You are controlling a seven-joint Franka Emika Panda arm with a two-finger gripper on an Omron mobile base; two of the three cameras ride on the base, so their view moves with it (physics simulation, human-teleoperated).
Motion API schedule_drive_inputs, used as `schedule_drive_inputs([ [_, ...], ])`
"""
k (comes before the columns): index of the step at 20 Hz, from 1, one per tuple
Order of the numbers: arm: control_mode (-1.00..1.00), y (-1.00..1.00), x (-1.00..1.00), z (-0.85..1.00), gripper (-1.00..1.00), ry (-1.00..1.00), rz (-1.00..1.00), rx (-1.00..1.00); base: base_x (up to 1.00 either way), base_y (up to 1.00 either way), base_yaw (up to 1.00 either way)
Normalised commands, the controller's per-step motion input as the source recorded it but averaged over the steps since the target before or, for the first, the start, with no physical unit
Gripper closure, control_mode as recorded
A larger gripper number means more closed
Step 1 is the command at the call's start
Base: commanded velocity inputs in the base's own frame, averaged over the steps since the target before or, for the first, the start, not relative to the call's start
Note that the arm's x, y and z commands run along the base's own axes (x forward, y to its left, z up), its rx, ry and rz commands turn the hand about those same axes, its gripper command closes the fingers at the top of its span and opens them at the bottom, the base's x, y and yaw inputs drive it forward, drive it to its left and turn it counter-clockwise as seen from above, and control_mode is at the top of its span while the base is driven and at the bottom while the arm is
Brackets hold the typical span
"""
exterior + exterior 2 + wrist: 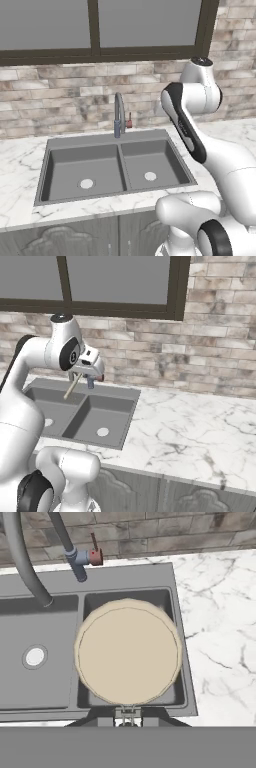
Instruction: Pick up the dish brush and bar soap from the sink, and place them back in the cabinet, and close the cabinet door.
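Simulated kitchen: brick wall under a dark-framed window, white marble counter [190, 426], dark double sink [65, 150] with faucet [119, 115].

Gripper [89, 370] is raised above the sink, in the right base view just under the wrist, in front of the faucet. It is clamped on the brush [72, 387]: a tan stick slants down and left from the fingers over the left part of the sink there. In the hand view the brush's round pale head [128, 651] faces the camera end-on, covering most of the right basin; the fingertips barely show at the bottom, closed around the handle.

Both basins look bare in the left base view, just the two drains [86, 183]. No orange-red soap visible in either basin; could be hidden behind the brush head or the arm, cannot tell. The small red thing by the faucet [95, 557] looks like its handle, not soap.

Progress, as a judgement: brush picked up and lifted clear of the sink. Left: carry it to the cabinet, set it on the shelf, deal with the soap (location unclear), shut the door.
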Motion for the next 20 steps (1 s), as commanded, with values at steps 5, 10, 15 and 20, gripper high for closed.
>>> schedule_drive_inputs([
  [5, -1.00, 0.00, -0.46, 0.19, 1.00, 0.00, 0.03, 0.00, 0.00, 0.00, 0.00],
  [10, -1.00, -0.02, -0.50, 0.27, 1.00, 0.00, 0.03, 0.00, 0.00, 0.00, 0.00],
  [15, -1.00, 0.00, -0.48, 0.27, 1.00, 0.00, 0.01, 0.00, 0.00, 0.00, 0.00],
  [20, -1.00, 0.00, -0.17, 0.06, 1.00, 0.00, 0.00, 0.00, 0.00, 0.00, 0.00],
])
